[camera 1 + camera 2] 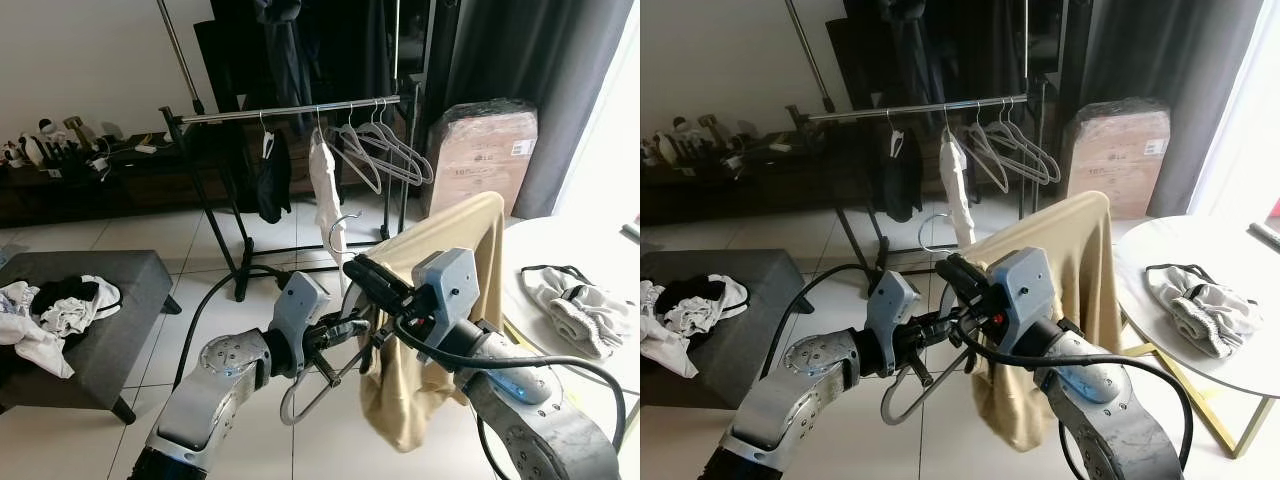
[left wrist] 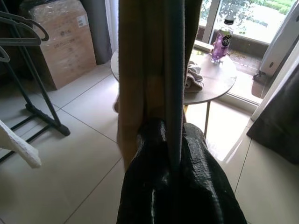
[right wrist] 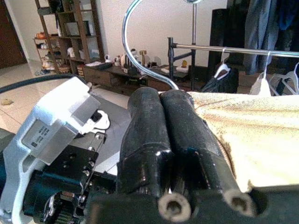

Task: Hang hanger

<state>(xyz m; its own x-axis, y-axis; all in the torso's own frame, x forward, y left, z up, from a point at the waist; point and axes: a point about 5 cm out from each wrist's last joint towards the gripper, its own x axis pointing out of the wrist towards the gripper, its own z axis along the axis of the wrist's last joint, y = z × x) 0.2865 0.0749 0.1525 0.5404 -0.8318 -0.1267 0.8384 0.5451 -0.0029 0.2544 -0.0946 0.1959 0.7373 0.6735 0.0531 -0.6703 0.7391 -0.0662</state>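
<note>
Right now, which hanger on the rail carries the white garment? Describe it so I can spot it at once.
Find the metal clothes rail standing before the dark curtain. Near its middle, one hanger holds a narrow white garment hanging straight down. A small dark garment hangs toward the robot's left of it, and a cluster of bare grey hangers toward its right; it is the only white piece on the rail.
</note>
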